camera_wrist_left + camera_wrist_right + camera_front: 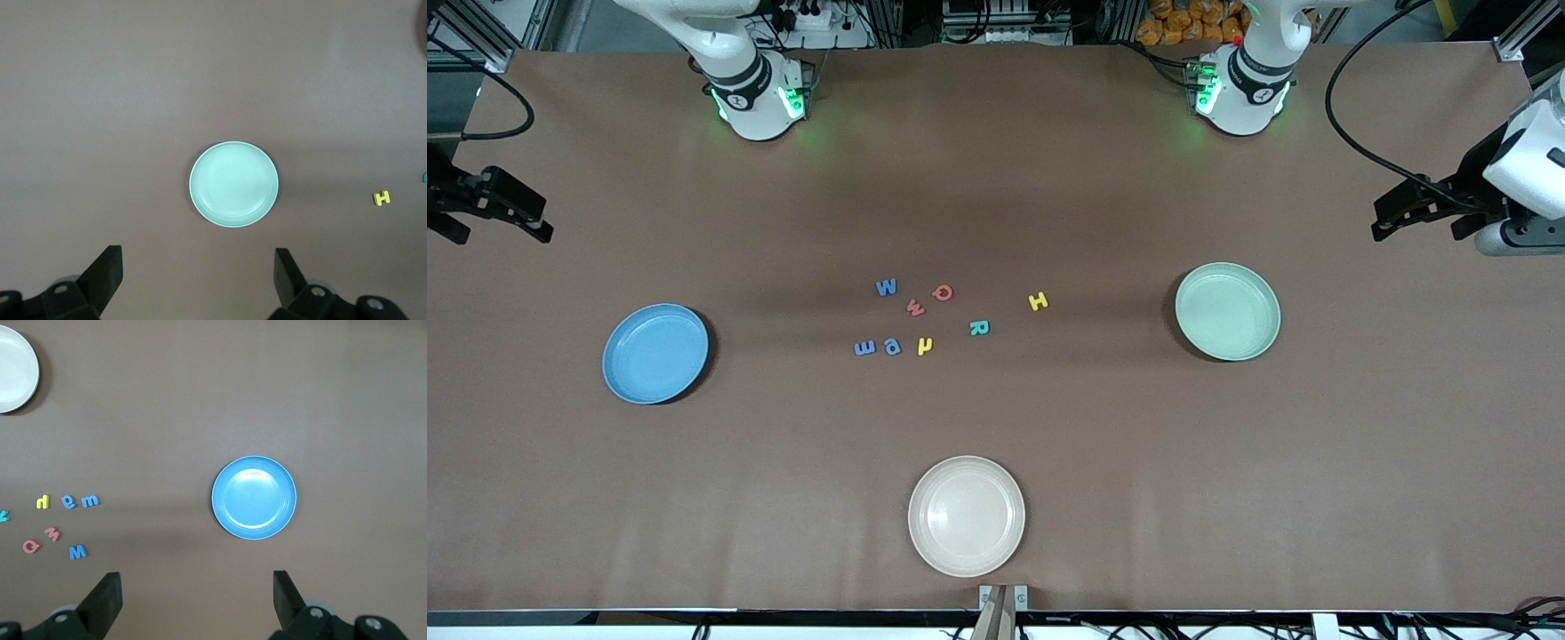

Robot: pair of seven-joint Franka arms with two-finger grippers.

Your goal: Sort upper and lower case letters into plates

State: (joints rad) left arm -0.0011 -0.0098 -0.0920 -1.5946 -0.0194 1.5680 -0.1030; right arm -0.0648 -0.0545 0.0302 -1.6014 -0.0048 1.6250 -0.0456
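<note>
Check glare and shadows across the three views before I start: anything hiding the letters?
Front view: soft sheen on the cream plate, green glow by both bases, letters readable. Left wrist view: mint plate evenly lit, yellow H sharp. Right wrist view: faint highlight on the blue plate, nothing hidden.

Cream-white plate [966, 516] on the brown table [996, 178], nearest the front camera

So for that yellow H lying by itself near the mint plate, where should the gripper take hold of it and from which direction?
Probably from straight above, since the yellow H lies flat on the table. Pinch across its two uprights, fingers on the outer edges. It sits apart from the teal R, so open fingers have room. The open left gripper is the closer one, toward the mint plate.
</note>
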